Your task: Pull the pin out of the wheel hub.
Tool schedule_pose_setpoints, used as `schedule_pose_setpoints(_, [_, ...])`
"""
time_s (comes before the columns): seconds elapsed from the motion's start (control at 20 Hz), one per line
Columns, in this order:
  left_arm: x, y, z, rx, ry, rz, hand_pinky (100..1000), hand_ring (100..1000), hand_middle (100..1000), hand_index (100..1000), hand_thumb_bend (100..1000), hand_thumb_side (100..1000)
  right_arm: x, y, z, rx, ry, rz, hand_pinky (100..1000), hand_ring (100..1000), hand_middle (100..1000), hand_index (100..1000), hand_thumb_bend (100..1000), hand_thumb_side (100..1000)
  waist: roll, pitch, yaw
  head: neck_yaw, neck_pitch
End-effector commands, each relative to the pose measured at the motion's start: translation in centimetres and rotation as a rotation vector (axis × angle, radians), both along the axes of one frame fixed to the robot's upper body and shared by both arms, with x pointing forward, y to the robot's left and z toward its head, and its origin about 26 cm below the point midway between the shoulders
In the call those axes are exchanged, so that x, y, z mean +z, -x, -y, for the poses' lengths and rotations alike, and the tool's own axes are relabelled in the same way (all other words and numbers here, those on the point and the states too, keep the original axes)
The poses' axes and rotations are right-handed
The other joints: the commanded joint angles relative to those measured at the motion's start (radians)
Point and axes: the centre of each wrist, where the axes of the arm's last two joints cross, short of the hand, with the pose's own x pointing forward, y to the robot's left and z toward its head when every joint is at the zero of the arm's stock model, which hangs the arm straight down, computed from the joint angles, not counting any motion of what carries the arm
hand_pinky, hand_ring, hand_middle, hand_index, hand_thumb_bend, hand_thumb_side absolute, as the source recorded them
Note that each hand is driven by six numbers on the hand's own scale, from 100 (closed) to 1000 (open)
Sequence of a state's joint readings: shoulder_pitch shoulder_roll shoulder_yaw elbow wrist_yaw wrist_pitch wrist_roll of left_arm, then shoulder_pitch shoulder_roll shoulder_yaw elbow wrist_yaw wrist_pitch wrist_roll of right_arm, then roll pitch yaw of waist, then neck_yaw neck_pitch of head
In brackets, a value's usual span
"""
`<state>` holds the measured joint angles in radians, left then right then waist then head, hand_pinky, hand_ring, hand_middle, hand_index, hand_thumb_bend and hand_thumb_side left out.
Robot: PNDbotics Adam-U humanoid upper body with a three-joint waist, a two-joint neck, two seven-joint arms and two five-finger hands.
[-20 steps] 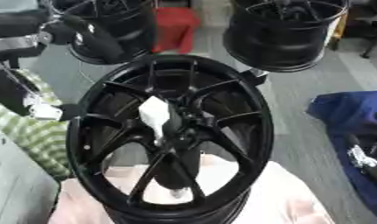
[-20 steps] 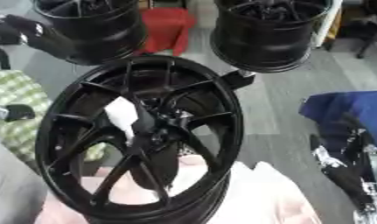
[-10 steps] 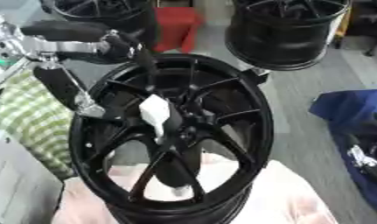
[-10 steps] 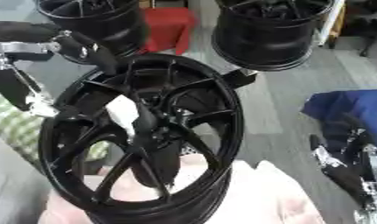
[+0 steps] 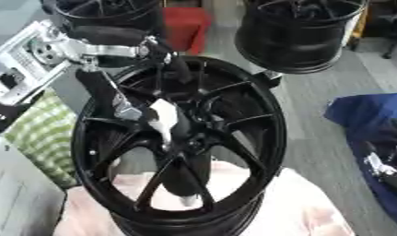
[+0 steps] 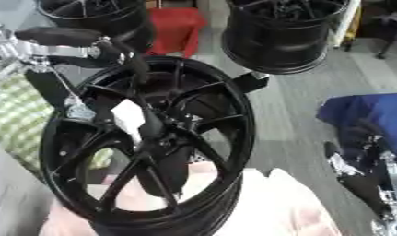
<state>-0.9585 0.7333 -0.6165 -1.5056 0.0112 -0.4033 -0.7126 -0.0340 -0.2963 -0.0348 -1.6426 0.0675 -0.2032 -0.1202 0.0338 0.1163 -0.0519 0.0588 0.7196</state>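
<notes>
A black spoked wheel hub [image 5: 233, 152] stands tilted on a pink cloth in the middle. The pin [image 5: 162, 118] sticks out at its centre, white at the top with a dark shaft running down behind the spokes. My left hand [image 5: 125, 103] reaches in from the upper left and hangs over the hub's upper left. Its fingers [image 5: 178, 69] are spread and fairly straight, just above and left of the pin, not closed on it. My right hand [image 6: 354, 168] rests at the lower right, fingers level, away from the hub.
Two more black wheels [image 5: 302, 34] [image 5: 108, 11] stand at the back with a red cloth [image 5: 188, 25] between them. A green checked cloth [image 5: 36, 133] lies left, a blue cloth [image 5: 370, 120] right. Grey floor shows right of the hub.
My left arm has swung in from the left edge and now reaches over the hub towards the pin. The right hand has stayed put.
</notes>
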Motion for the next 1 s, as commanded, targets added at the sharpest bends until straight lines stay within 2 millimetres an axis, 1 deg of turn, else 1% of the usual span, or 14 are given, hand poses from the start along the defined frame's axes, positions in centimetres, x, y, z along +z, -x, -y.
schedule_pose_setpoints(0.05, [0.8,0.0,0.5,-0.217,-0.182,0.079,859,897,709,859,350,294,0.7,-0.1,0.5,0.009,0.025,0.016,566,722,761,930,370,321,-0.002,-0.015,-0.001,-0.001,0.004])
schedule_pose_setpoints(0.25, [0.2,0.0,0.7,-0.219,-0.196,0.061,859,889,694,850,348,296,0.7,-0.1,0.5,0.009,0.025,0.016,566,723,761,930,370,321,-0.001,-0.014,-0.002,0.000,0.005])
schedule_pose_setpoints(0.6, [-0.7,0.1,0.4,-0.206,-0.250,0.062,855,865,676,846,330,275,0.7,-0.2,0.5,0.011,0.026,0.016,565,723,761,930,368,322,0.002,-0.014,-0.004,0.003,0.005])
schedule_pose_setpoints(0.85, [-1.1,-0.2,-0.5,-0.180,-0.282,0.073,853,790,679,847,325,261,0.7,-0.2,0.5,0.011,0.026,0.017,566,723,761,931,369,322,0.002,-0.014,-0.003,0.002,0.002])
schedule_pose_setpoints(1.0, [-1.4,-0.5,-1.3,-0.157,-0.295,0.073,853,765,677,846,322,256,0.7,-0.2,0.5,0.012,0.026,0.016,566,723,761,931,369,322,0.002,-0.014,-0.004,0.001,0.002])
